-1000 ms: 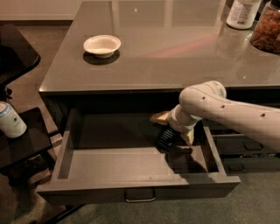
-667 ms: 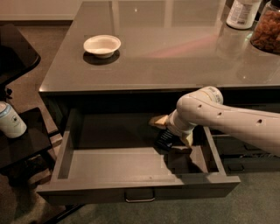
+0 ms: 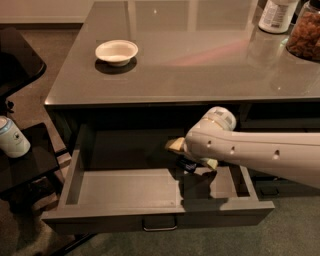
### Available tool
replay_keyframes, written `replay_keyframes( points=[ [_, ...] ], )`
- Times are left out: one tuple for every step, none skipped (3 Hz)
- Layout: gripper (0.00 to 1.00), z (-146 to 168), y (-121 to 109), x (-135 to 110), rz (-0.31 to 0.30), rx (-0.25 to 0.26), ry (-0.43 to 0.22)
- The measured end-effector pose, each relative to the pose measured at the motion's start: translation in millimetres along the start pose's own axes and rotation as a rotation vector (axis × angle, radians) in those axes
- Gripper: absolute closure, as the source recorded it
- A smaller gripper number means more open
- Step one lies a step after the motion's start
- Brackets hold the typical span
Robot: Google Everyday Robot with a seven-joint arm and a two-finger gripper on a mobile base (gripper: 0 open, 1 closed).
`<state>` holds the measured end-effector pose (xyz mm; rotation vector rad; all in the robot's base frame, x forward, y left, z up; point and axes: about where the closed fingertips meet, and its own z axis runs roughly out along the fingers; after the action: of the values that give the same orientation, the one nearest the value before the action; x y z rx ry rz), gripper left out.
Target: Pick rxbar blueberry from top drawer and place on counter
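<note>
Right of centre in the open drawer (image 3: 125, 187), the claw (image 3: 193, 154) hangs with pale fingers (image 3: 175, 145) spread wide; the dark snack bar (image 3: 187, 164) lies between them, just under the arm (image 3: 260, 155).

It looked like an office snack corner: a glossy counter (image 3: 200, 55) carried a white bowl (image 3: 116, 51), a bottle (image 3: 276, 15) and a jar of snacks (image 3: 305, 35), with carpet (image 3: 290, 235) underfoot. The gripper (image 3: 192, 156) was inside the open top drawer (image 3: 150, 217).
</note>
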<state>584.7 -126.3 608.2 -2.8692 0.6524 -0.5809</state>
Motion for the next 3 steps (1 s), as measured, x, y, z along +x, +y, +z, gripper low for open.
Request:
replay_keyframes(
  points=[
    [0.01, 7.6, -0.4, -0.7, -0.024, -0.055, 0.053],
    [0.01, 12.4, -2.3, 2.0, -0.024, -0.088, 0.078],
    [0.0, 10.8, -5.6, 9.3, -0.026, -0.1, 0.093]
  ],
)
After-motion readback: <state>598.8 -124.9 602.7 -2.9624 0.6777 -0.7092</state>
